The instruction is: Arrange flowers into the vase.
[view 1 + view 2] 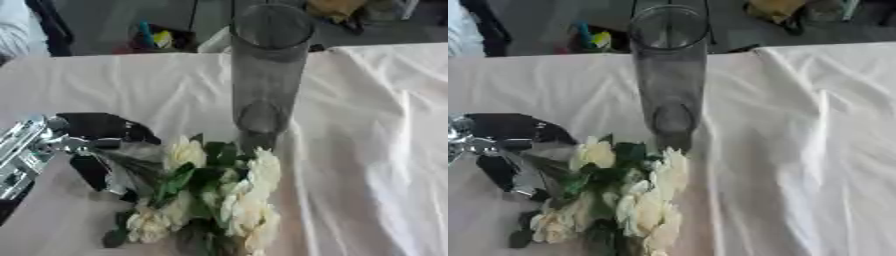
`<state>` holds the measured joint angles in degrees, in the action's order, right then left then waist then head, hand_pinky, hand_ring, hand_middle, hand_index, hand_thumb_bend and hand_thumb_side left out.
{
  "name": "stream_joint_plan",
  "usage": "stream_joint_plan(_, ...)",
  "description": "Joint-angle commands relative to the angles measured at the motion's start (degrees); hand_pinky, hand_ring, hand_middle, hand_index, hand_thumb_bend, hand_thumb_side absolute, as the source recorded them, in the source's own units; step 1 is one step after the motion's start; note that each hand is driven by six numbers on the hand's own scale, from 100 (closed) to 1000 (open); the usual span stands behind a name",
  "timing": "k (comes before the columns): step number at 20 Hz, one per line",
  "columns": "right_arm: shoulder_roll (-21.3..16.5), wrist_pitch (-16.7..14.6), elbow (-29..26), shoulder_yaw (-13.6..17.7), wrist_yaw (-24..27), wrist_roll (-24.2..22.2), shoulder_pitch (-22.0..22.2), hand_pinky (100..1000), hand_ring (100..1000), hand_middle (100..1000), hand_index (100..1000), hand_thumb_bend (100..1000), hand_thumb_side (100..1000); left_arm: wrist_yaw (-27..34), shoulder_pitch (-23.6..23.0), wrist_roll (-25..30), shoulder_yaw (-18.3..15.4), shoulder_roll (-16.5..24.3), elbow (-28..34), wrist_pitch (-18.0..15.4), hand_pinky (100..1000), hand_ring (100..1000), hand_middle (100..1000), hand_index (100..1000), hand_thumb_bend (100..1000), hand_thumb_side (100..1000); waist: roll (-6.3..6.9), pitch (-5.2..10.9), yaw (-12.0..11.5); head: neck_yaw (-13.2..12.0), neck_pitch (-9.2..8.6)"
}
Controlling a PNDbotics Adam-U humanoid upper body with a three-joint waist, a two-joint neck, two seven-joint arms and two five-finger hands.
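Its fingers open beside the stems, the left hand [96, 150] is at the flowers [214, 195] just before the vase [267, 75].

Cream flowers [249, 195] (green leaves), grey vase [267, 75].

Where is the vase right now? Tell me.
The vase stands upright at the centre of the white tablecloth, just beyond the bunch of cream flowers. The left robot hand, at the view's left, is open beside the flower stems.
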<state>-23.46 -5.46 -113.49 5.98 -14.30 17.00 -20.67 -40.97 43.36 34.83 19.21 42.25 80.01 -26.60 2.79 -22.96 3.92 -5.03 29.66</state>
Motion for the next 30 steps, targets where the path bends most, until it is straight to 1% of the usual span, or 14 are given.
stream_joint_plan(1, -0.6, 0.0, -1.1, 0.4, 0.4, -0.2, -0.4, 660, 561, 559, 766, 100, 1000, -0.6, 0.0, -1.7, 0.5, 1.1, 0.5, -0.6, 748, 773, 843, 962, 590, 692, 0.72, 0.14, -0.1, -0.3, -0.14)
stream_joint_plan(6, -0.5, 0.1, -1.1, 0.4, 0.5, -0.4, -0.4, 660, 561, 559, 766, 100, 1000, -0.9, -0.1, -5.5, 0.9, 1.1, 1.1, -1.4, 713, 725, 811, 924, 562, 683, 0.66, 0.12, -0.4, -0.3, -0.35)
stream_joint_plan(8, -0.5, 0.1, -1.1, 0.4, 0.4, -0.5, -0.4, 660, 561, 559, 766, 100, 1000, -1.0, -0.2, -6.8, 1.0, 1.3, 1.5, -1.8, 709, 714, 805, 912, 558, 682, 0.62, 0.11, -0.4, -0.3, -0.42)
stream_joint_plan(10, -0.5, 0.1, -1.1, 0.4, 0.4, -0.5, -0.3, 661, 561, 559, 767, 100, 1000, -1.6, -0.4, -8.1, 1.1, 1.7, 2.4, -2.1, 712, 721, 804, 909, 573, 686, 0.60, 0.09, -0.4, -0.3, -0.48)
stream_joint_plan(13, -0.5, 0.1, -1.1, 0.3, 0.4, -0.6, -0.3, 661, 561, 559, 767, 100, 1000, -4.8, -0.7, -9.5, 1.1, 2.4, 4.3, -2.1, 716, 740, 790, 909, 597, 691, 0.62, 0.10, -0.6, -0.3, -0.44)
stream_joint_plan(16, -0.5, 0.2, -1.1, 0.3, 0.5, -0.7, -0.3, 661, 561, 558, 767, 100, 1000, -8.1, -1.1, -10.9, 1.4, 2.7, 5.9, -2.2, 682, 705, 758, 896, 602, 695, 0.64, 0.11, -0.7, -0.3, -0.46)
stream_joint_plan(21, -0.5, 0.2, -1.1, 0.3, 0.5, -0.8, -0.2, 662, 561, 558, 767, 100, 1000, -9.7, -1.5, -12.1, 2.2, 2.8, 6.6, -2.5, 661, 667, 744, 873, 602, 695, 0.61, 0.04, -0.5, -0.2, -0.62)
stream_joint_plan(22, -0.5, 0.2, -1.1, 0.4, 0.5, -0.8, -0.2, 662, 561, 558, 767, 100, 1000, -9.9, -1.5, -12.2, 2.3, 2.7, 6.6, -2.5, 643, 642, 727, 860, 599, 696, 0.61, 0.02, -0.5, -0.2, -0.69)
stream_joint_plan(25, -0.4, 0.2, -1.1, 0.4, 0.6, -0.8, -0.2, 662, 561, 558, 768, 100, 1000, -10.3, -1.4, -12.5, 2.6, 2.5, 6.5, -2.6, 609, 606, 694, 844, 587, 696, 0.65, -0.03, -0.4, -0.3, -0.76)
stream_joint_plan(28, -0.3, 0.3, -1.1, 0.4, 0.6, -0.8, -0.1, 662, 561, 558, 768, 100, 1000, -10.2, -1.3, -12.6, 2.8, 2.3, 6.2, -2.6, 593, 594, 679, 838, 580, 696, 0.69, -0.06, -0.4, -0.3, -0.80)
stream_joint_plan(30, -0.3, 0.4, -1.1, 0.4, 0.6, -0.9, -0.1, 662, 561, 557, 768, 100, 1000, -9.8, -1.3, -12.7, 2.9, 2.1, 6.1, -2.5, 521, 550, 643, 820, 543, 693, 0.68, -0.10, -0.4, -0.3, -0.83)
